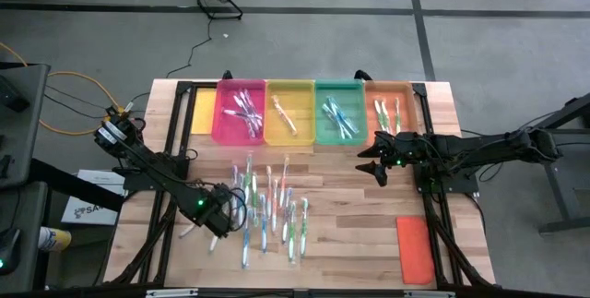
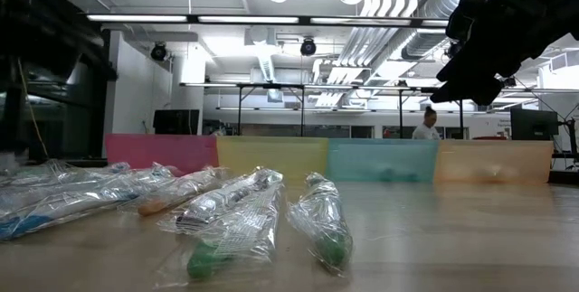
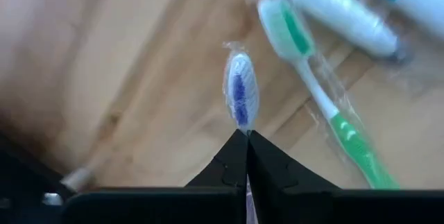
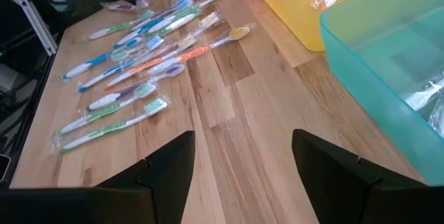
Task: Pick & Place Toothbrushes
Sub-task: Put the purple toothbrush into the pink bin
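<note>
One wrapped toothbrush (image 3: 240,93) pinched at neck in closed left gripper (image 3: 248,135), head just beyond tips. Light, stiff; film slippery, so handle better hold. Right gripper (image 4: 243,156) open, empty.

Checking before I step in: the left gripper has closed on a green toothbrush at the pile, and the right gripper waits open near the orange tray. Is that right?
Not quite. The left gripper is shut on a toothbrush whose head is blue and white, not green; the left wrist view shows it, with a green one lying beside it. The rest holds: the right gripper waits open near the orange tray.
</note>
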`<state>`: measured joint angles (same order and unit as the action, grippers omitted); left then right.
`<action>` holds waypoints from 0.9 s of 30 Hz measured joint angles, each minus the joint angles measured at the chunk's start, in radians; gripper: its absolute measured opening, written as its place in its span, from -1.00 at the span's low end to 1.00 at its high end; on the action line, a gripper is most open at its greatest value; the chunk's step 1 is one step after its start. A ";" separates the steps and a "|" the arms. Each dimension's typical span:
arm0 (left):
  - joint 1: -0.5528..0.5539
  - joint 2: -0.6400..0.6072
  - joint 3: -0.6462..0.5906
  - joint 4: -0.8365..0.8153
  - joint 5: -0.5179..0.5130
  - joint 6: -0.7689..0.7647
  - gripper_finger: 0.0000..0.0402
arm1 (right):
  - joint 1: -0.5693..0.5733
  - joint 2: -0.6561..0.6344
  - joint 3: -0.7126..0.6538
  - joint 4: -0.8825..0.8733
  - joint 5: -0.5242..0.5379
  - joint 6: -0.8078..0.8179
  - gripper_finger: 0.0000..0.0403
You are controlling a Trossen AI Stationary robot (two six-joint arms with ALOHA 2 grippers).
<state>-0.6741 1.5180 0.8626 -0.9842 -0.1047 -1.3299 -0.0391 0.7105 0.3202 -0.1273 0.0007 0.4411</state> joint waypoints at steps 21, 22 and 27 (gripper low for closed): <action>0.550 -0.193 0.295 -0.141 -0.632 1.553 -1.00 | 0.000 0.000 0.000 0.011 0.046 -0.018 0.17; 0.604 -0.194 0.300 -0.102 -0.626 1.665 -1.00 | 0.000 0.000 0.000 0.011 0.053 -0.018 0.17; 0.865 -0.190 0.301 0.057 -0.511 2.022 -1.00 | 0.000 0.000 0.000 0.011 0.058 -0.015 0.17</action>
<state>0.1909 1.3282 1.1637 -0.9275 -0.6159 0.6921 -0.0393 0.7105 0.3202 -0.1162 0.0584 0.4258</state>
